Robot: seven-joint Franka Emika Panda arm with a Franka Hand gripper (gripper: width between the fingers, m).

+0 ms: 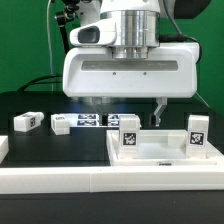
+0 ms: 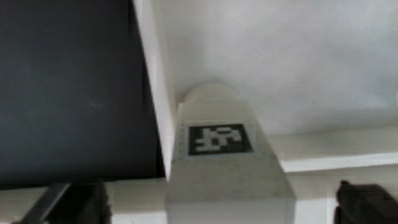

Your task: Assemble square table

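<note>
As my claw (image 2: 214,202) hangs low over the work table, its two black fingertips (image 2: 68,203) stand wide apart on either side of a white leg block (image 2: 221,165), seen here through the wrist camera. A strip of open space shows between each fingertip and the block, so the jaws are open and grip nothing; I touch nothing that I can make out. The block shows a black-and-white tag on the face turned to the camera and sits over a pale surface, with the black table (image 2: 63,90) beside it.

From the exterior view, the broad white body of my claw fills the middle of the scene, above the corner of the square tabletop (image 1: 165,158) on the exterior view's left. The tabletop, a white tray with a raised rim, lies at the front of the table toward the exterior view's right. A corner leg (image 1: 128,141) stands at that corner, and a second leg (image 1: 197,131) stands toward the exterior view's right. The corner leg is the block between my fingertips. An outer leg block (image 1: 25,121) and an inner leg block (image 1: 60,123) lie on the black table toward the exterior view's left, apart from the tray. The marker board (image 1: 90,120) lies flat just beside the inner one. A long white border rail (image 1: 60,178) runs along the front.
</note>
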